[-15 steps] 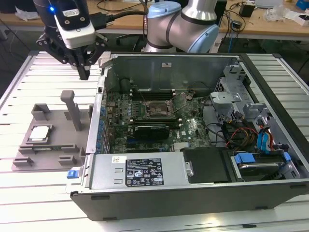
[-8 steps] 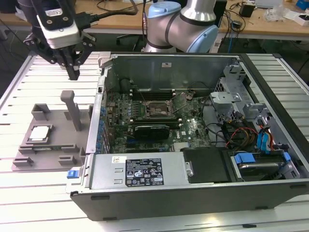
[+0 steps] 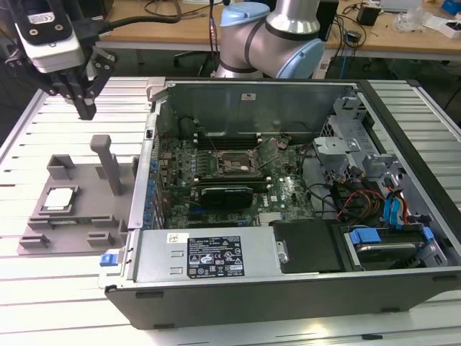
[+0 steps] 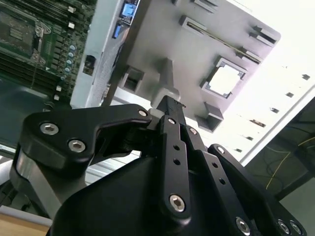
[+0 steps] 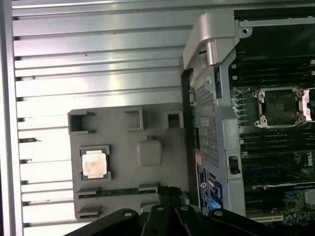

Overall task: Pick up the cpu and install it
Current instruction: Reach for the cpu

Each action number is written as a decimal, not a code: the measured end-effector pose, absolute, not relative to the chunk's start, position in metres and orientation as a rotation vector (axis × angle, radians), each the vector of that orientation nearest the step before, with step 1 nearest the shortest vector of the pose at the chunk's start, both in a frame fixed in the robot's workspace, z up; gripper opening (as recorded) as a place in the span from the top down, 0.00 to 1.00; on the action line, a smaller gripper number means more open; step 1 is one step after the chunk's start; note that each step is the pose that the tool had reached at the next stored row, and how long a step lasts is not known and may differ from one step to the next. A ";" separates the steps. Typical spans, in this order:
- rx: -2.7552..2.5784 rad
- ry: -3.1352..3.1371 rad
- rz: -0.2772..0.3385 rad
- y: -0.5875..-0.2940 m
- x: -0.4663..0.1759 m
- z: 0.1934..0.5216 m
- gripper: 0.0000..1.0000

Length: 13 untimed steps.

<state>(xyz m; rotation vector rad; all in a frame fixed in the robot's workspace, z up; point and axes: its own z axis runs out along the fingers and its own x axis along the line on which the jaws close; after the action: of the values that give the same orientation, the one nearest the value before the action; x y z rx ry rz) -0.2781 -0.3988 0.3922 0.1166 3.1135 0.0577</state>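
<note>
Locate gripper (image 3: 86, 108) raised above slatted table (image 3: 43, 288), touching nothing. Read it as closed to a narrow tip with nothing clamped; confirm in both wrist views (image 4: 170, 105) (image 5: 165, 192).

Find grey tray (image 3: 83, 205) below gripper, well apart from it. Contents of tray:
- cpu (image 3: 59, 200), lying flat in a square recess, silver top up, not yet lifted. See it also in both wrist views (image 4: 225, 80) (image 5: 94, 163), lower than the fingertips and off to one side of them.
- upright post (image 3: 108, 162), nearer to the gripper than the cpu, almost in line with the fingertips in second wrist view (image 4: 165, 81).
- thin green board (image 5: 120, 191), set in a long slot just beside the cpu recess.
- several small square pockets along the tray edge, contents not discernible.

Find open case (image 3: 288, 288) to the exterior view's right of gripper, lower than it. Contents of case:
- motherboard (image 3: 288, 191), lying on the case floor.
- socket (image 3: 229, 164), frame open, with no chip seated; see also first wrist view (image 5: 280, 105).
- black card (image 3: 227, 193), just beside socket.
- cables (image 3: 353, 202), farther from gripper, near the drive bay.
</note>
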 end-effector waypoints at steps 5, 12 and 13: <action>0.116 3.113 0.058 -0.399 -0.291 0.392 0.89; 0.116 3.113 0.058 -0.399 -0.311 0.391 0.89; 0.116 3.113 0.058 -0.399 -0.313 0.391 0.89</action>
<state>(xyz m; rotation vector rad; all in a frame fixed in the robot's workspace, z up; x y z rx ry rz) -0.3125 -0.3987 0.3914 0.1163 3.1134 0.0576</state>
